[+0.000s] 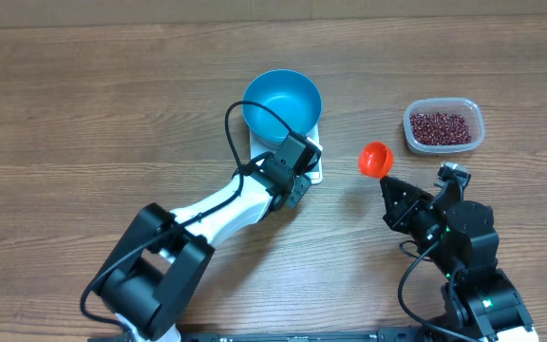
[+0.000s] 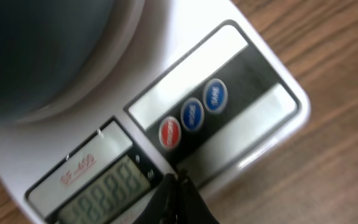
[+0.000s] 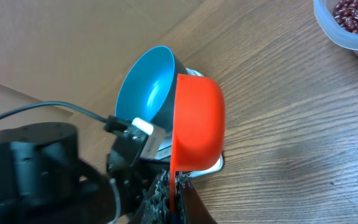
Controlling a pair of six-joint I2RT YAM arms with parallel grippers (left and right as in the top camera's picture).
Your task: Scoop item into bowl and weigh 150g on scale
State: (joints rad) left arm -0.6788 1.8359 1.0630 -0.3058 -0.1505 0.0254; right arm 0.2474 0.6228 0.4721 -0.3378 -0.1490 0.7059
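My right gripper (image 3: 169,196) pinches the handle of an orange scoop (image 3: 197,124). My left gripper (image 2: 180,190) is closed on nothing, its tip by the screen (image 2: 104,190) of the scale (image 2: 185,37). The blue bowl (image 1: 283,103) sits on the scale. Farther off, the beans (image 1: 442,125) lie in a clear tub (image 1: 407,128).

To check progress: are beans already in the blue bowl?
No, the blue bowl is bare inside; the beans lie in the clear tub.
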